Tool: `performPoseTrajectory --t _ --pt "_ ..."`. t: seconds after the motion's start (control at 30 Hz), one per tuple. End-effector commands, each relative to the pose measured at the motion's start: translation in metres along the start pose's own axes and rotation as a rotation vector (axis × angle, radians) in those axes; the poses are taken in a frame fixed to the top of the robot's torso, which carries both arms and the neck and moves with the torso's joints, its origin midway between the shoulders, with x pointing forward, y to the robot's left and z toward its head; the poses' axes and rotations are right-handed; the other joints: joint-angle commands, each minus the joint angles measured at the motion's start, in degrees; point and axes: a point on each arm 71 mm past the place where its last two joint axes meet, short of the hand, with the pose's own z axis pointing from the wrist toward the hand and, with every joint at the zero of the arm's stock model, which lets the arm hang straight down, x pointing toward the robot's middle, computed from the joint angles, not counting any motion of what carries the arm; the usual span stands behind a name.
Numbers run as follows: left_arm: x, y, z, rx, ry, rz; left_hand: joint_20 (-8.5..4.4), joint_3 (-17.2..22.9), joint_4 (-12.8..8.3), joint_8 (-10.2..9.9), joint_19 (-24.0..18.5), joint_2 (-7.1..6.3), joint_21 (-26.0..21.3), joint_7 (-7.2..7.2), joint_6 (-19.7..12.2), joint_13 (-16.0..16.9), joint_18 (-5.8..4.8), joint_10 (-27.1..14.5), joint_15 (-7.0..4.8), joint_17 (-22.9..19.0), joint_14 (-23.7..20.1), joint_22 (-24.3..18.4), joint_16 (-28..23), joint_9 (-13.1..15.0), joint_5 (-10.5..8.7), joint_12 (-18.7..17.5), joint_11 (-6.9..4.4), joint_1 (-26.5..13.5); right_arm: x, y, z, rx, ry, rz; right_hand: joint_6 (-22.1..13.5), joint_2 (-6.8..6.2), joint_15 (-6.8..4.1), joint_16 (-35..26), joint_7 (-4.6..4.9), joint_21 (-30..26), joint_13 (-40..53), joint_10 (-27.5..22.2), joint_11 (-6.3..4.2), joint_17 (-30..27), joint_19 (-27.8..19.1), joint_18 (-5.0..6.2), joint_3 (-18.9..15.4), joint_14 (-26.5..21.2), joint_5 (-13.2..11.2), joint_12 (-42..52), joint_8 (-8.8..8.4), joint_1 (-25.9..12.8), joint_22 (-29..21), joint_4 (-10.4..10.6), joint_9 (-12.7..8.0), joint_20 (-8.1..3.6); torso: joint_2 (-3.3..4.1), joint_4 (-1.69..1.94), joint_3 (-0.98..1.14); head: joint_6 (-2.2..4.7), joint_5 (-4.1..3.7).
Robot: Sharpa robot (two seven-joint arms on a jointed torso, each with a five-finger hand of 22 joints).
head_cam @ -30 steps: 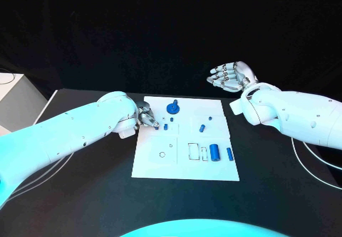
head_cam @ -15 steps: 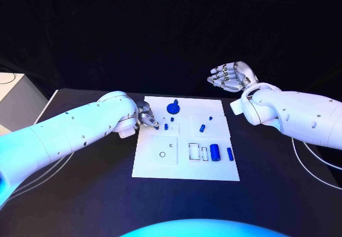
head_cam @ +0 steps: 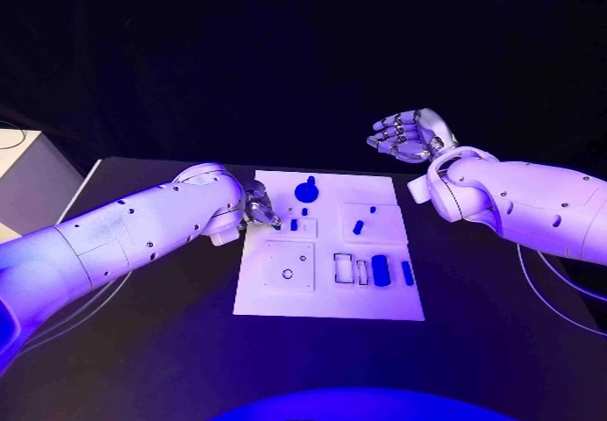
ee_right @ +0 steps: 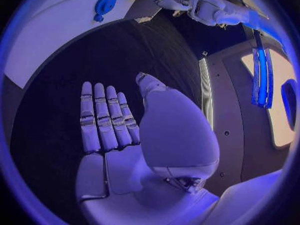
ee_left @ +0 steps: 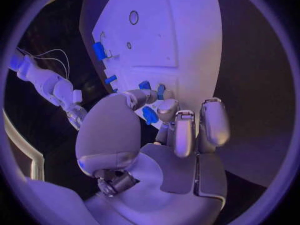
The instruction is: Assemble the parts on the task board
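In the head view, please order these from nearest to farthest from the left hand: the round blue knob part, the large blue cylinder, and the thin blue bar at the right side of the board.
Measured from the left hand:
1. Round blue knob part, at the board's far edge, nearest.
2. Large blue cylinder, in the board's near right area.
3. Thin blue bar, just right of the cylinder, by the board's right edge, farthest.

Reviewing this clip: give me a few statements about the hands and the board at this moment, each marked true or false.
1. The left hand is at the task board's left edge, fingers on a small blue part. True.
2. The right hand rests on the board. False: it is raised beyond the table's far edge, holding nothing.
3. A round blue part sits near the board's far edge. True.
4. The board lies on a white table. False: the table is black.
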Motion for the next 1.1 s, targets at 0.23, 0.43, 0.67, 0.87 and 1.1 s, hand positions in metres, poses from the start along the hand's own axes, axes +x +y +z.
performPoseTrajectory --t 0.23,0.43,0.67,0.87,1.1 --pt "0.0023 -0.0032 0.0006 0.008 0.006 0.034 -0.02 9.3 -9.7 0.1 0.0 0.4 0.1 -0.16 0.5 -0.1 -0.93 0.2 -0.31 13.0 5.5 0.1 0.3 0.1 0.28 0.1 -0.05 0.3 0.002 0.0016 -0.0002 -0.016 0.016 0.004 0.4 0.61 -0.02 -0.2 1.73 0.0 0.0 0.0 0.12 0.0 -0.4 0.4 -0.3 -0.3 0.2 -0.3 -0.39 0.0 -0.1 -0.1 -0.1 -0.07 -0.05 0.04 0.01 -0.15 -0.11" --pt "0.0035 -0.0045 0.0012 0.008 0.011 0.038 -0.02 9.3 -9.7 0.1 0.0 0.4 0.1 -0.16 0.5 -0.1 -0.93 0.2 -0.31 13.0 5.5 0.1 0.3 0.1 0.28 0.1 -0.05 0.3 0.0022 0.0017 -0.0003 -0.015 0.017 0.005 0.4 0.61 -0.02 -0.2 1.73 0.0 0.0 0.0 0.12 0.0 -0.4 0.4 -0.3 -0.3 0.2 -0.3 -0.39 0.0 -0.1 -0.1 -0.1 -0.07 -0.03 0.02 0.02 -0.19 -0.11" --pt "0.0051 -0.0068 0.0022 0.011 0.019 0.031 -0.01 9.2 -9.7 0.1 0.0 0.32 0.1 -0.13 0.6 0.1 -0.93 0.3 -0.29 13.1 5.5 0.1 0.3 0.1 0.23 0.2 -0.01 0.2 0.0025 0.0018 -0.0003 -0.015 0.018 0.005 0.4 0.61 -0.02 -0.2 1.73 0.0 0.0 0.0 0.12 0.0 -0.4 0.4 -0.3 -0.3 0.2 -0.3 -0.39 0.0 -0.1 -0.1 -0.1 -0.07 -0.02 -0.01 0.05 -0.17 -0.14" --pt "0.0075 -0.0095 0.0036 0.018 0.023 0.029 0.09 8.5 -9.0 0.2 -0.1 -0.23 0.1 -0.29 0.8 0.3 -0.94 0.6 -0.25 13.1 5.5 0.1 0.3 0.2 0.12 0.3 -0.06 -0.8 0.0026 0.0019 -0.0003 -0.015 0.018 0.006 0.4 0.65 -0.03 -0.2 1.72 0.0 0.0 0.0 0.11 -0.2 -0.4 0.4 -0.4 -0.3 0.2 -0.3 -0.43 0.0 -0.1 -0.1 -0.1 -0.06 0.01 0.0 0.01 -0.2 -0.22" --pt "0.0101 -0.0088 0.0057 0.014 0.026 0.029 0.09 8.1 -8.6 0.2 -0.1 -0.35 0.1 -0.47 0.9 0.5 -0.96 0.8 -0.32 13.1 5.5 0.2 0.3 0.2 0.09 0.5 -0.17 -1.2 0.0026 0.0019 -0.0004 -0.015 0.019 0.007 0.4 0.66 -0.03 -0.2 1.72 0.0 0.0 0.0 0.11 -0.2 -0.4 0.4 -0.4 -0.3 0.2 -0.3 -0.43 0.0 -0.1 -0.1 -0.1 -0.06 0.0 -0.01 0.02 -0.3 -0.33"
